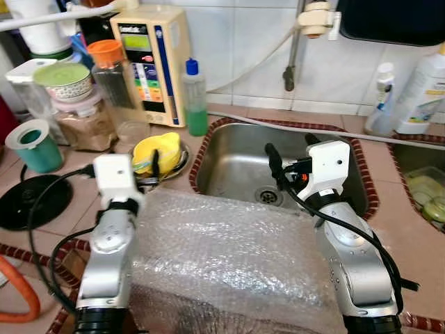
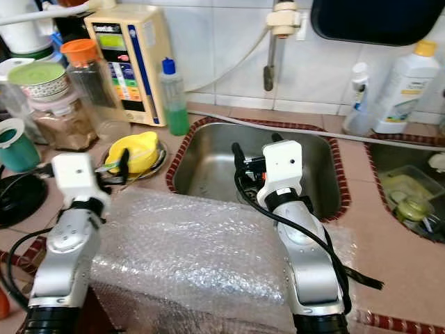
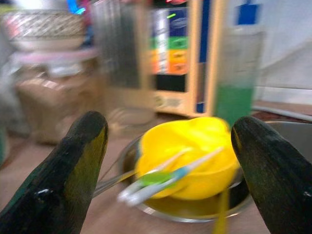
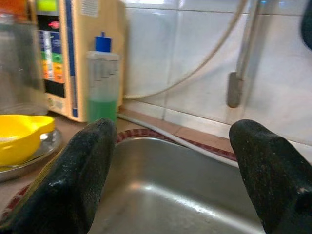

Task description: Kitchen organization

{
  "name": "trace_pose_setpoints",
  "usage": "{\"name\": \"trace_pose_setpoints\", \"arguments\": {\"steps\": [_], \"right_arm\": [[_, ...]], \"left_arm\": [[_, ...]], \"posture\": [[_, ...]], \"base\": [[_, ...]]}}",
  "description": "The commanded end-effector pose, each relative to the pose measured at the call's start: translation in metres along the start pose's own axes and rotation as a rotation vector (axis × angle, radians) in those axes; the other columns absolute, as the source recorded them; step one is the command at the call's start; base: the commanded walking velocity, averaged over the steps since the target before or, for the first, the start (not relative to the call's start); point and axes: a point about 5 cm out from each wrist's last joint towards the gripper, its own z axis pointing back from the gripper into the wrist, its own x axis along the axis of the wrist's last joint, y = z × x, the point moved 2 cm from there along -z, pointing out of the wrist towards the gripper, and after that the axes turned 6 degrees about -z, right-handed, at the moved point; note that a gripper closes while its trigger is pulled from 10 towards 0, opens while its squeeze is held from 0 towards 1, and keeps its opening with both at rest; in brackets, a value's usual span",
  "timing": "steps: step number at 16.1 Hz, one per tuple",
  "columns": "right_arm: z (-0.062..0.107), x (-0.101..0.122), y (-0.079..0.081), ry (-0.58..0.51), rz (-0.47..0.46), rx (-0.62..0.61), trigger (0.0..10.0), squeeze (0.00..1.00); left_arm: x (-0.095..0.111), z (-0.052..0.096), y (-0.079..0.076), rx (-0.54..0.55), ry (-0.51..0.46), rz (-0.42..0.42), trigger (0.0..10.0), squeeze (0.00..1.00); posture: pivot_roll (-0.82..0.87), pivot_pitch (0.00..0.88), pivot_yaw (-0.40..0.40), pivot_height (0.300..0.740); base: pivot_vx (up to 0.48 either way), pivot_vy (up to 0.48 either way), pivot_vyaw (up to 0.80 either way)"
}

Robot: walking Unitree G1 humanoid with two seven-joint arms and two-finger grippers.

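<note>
A yellow bowl (image 1: 158,152) sits on a steel plate (image 1: 175,167) on the counter left of the steel sink (image 1: 236,167). A white, green and blue utensil (image 3: 161,181) leans across the bowl (image 3: 195,151). My left gripper (image 3: 170,161) is open just in front of the bowl, one black finger (image 1: 156,164) over its edge. My right gripper (image 1: 292,147) is open above the sink basin (image 4: 170,190), with nothing between its fingers. A bubble-wrapped block (image 1: 222,250) lies between my two arms at the counter's front edge.
Behind the bowl stand a green soap bottle (image 1: 195,97), a beige water purifier (image 1: 149,62), an orange-lidded jar (image 1: 111,69) and stacked containers (image 1: 66,83). A teal cup (image 1: 35,146) is at far left. White bottles (image 1: 424,90) and a second basin (image 1: 427,195) lie right.
</note>
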Motion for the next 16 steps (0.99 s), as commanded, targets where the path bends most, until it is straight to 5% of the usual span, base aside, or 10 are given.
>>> {"name": "trace_pose_setpoints", "arguments": {"steps": [1,8,9,11,16], "right_arm": [[-0.001,0.001,0.005,-0.002,-0.011,0.031,10.0,0.00],[0.001,0.002,0.009,-0.004,0.002,0.050,10.0,0.00],[0.003,0.000,0.011,0.019,-0.024,0.093,10.0,0.00],[0.010,-0.011,0.023,0.107,-0.044,0.233,10.0,0.00],[0.024,-0.023,0.034,0.191,-0.059,0.355,10.0,0.00]], "left_arm": [[-0.002,-0.002,0.006,0.031,0.011,0.029,10.0,1.00],[-0.014,-0.015,-0.008,-0.005,0.092,0.169,10.0,1.00],[-0.014,-0.019,-0.010,-0.015,0.100,0.204,10.0,0.00],[-0.017,-0.026,-0.008,0.003,0.126,0.253,10.0,0.00],[-0.021,-0.033,-0.003,0.044,0.153,0.302,10.0,0.00]], "posture": [[-0.01,0.000,0.070,0.740],[-0.04,0.000,0.088,0.740],[-0.04,0.000,0.090,0.740],[-0.05,0.000,0.097,0.740],[-0.06,0.000,0.105,0.740]], "base": [[0.000,0.000,0.00],[0.000,0.000,0.00],[0.000,0.000,0.00],[0.000,0.000,0.00],[0.000,0.000,0.00]]}}
